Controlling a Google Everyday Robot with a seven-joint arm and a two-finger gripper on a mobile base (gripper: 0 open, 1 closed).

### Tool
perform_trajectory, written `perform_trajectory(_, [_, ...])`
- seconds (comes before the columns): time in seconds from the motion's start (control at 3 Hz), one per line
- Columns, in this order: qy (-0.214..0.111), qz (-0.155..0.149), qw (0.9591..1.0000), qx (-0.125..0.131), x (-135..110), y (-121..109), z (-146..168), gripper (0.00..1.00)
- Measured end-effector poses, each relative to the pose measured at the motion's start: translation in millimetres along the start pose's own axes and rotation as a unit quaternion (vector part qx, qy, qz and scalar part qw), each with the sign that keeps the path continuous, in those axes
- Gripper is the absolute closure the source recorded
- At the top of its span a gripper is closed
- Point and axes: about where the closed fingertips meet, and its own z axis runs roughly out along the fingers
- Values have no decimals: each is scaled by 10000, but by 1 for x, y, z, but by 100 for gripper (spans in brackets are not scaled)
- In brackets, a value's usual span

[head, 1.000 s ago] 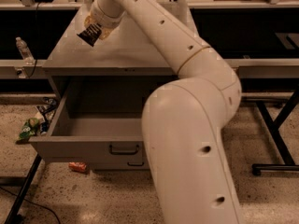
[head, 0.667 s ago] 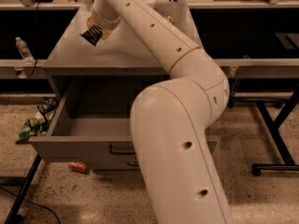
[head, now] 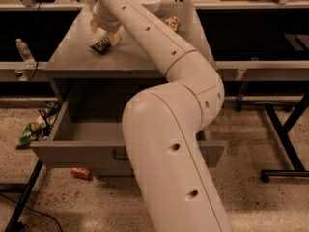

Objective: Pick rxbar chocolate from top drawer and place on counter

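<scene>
1. A white bowl (head: 148,3) and a crumpled gold-brown can (head: 172,23) sit at the back of the flat grey metal desk (head: 72,59).
2. The bulky cream arm (head: 164,153) hides the right side of the open grey metal drawer (head: 63,153).
3. The hand (head: 104,35) hangs over the small black-wrapped snack bar (head: 100,47) on the desk's left. It does not grip the bar.

Speckled floor (head: 270,202), dim warm light, black table legs (head: 285,144) right, litter (head: 31,132) bottom-left; gripper (head: 104,35) low over counter (head: 72,57).

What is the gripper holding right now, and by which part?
Nothing; the small black-wrapped rxbar chocolate lies below the open gripper, on the flat grey metal counter.
</scene>
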Motion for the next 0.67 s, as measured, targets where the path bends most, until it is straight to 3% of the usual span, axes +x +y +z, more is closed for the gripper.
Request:
perform_trajectory(0.33, [31, 100, 9999, -7, 11, 6, -7, 0])
perform_trajectory(0.67, [352, 466, 9977, 339, 49, 21, -60, 0])
